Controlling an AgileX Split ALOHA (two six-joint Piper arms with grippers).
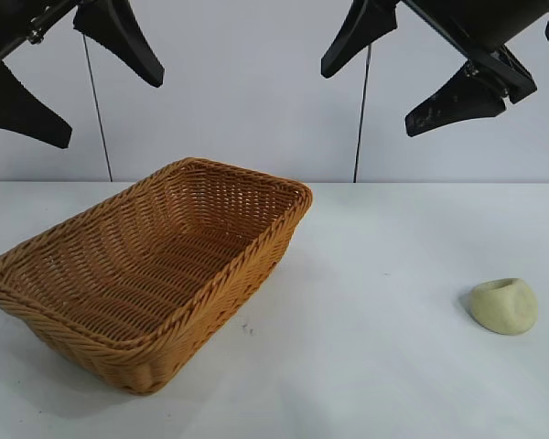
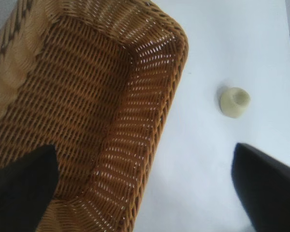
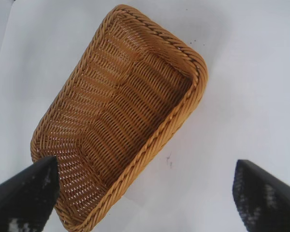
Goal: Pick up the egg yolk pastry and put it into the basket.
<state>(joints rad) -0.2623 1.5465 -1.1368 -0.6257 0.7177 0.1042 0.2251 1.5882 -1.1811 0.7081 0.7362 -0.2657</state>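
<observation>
Pastry (image 1: 504, 305): lies untouched on the table (image 1: 375, 366) at near right, well apart from the empty basket (image 1: 64, 320) at left; left gripper (image 1: 69, 69) and right gripper (image 1: 419, 66) hang high, jaws spread; pickup and placing both remain.

White table (image 1: 384, 384), plain matte top, runs back to a pale wall. Two things lie directly on it. Basket (image 1: 210, 283): orange-tan wicker, rectangular, sloped sides, braided rim, set at an angle to the table's front edge, nothing inside. Egg yolk pastry (image 1: 504, 305): small pale cream lump, dimple on its upper face, well apart from the basket, out past its long side on bare tabletop, casting a soft shadow. A few tiny dark specks dot the surface just beside the basket's near corner.
</observation>
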